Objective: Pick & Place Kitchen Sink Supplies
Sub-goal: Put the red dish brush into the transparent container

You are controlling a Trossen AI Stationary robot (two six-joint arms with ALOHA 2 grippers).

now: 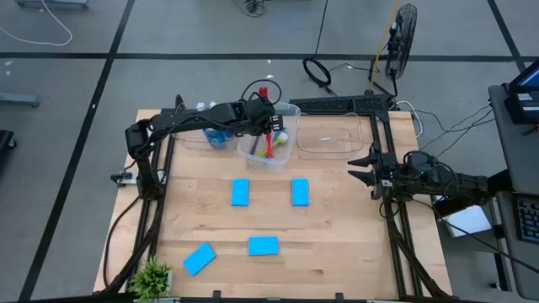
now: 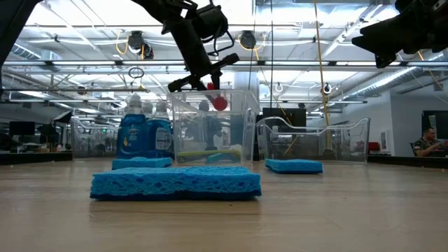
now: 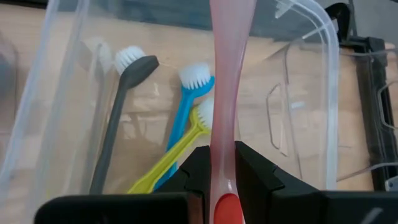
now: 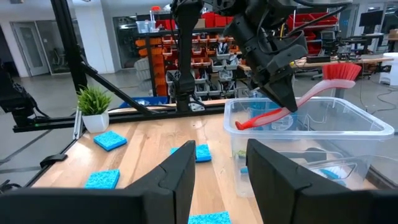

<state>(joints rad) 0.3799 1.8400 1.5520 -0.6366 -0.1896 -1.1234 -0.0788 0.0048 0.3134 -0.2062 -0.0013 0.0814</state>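
My left gripper (image 1: 268, 124) hangs over the middle clear bin (image 1: 289, 151) at the table's far side, shut on a red brush (image 4: 311, 93). Inside that bin lie a grey brush (image 3: 121, 112), a blue brush (image 3: 185, 106) and a yellow-green brush (image 3: 171, 158), all with white heads. Blue soap bottles (image 1: 216, 135) stand in the bin to its left. Several flat blue sponges (image 1: 240, 192) lie on the wooden table. My right gripper (image 4: 221, 165) waits open at the table's right edge (image 1: 360, 168), holding nothing. My left gripper pinches the red brush's handle (image 3: 224, 140) between its two fingers, close to the handle's solid red end (image 4: 244, 123). The fingers slant down from above and lie across the handle. The brush is tilted, its red-bristled head (image 4: 341, 71) raised toward the far edge, its red end low at the bin's rim.
A third clear bin (image 1: 333, 135) stands to the right of the middle one. A small green potted plant (image 1: 152, 273) sits at the near left corner. Black frame rails (image 1: 396, 227) run along both table sides. Bare wood lies between the sponges.
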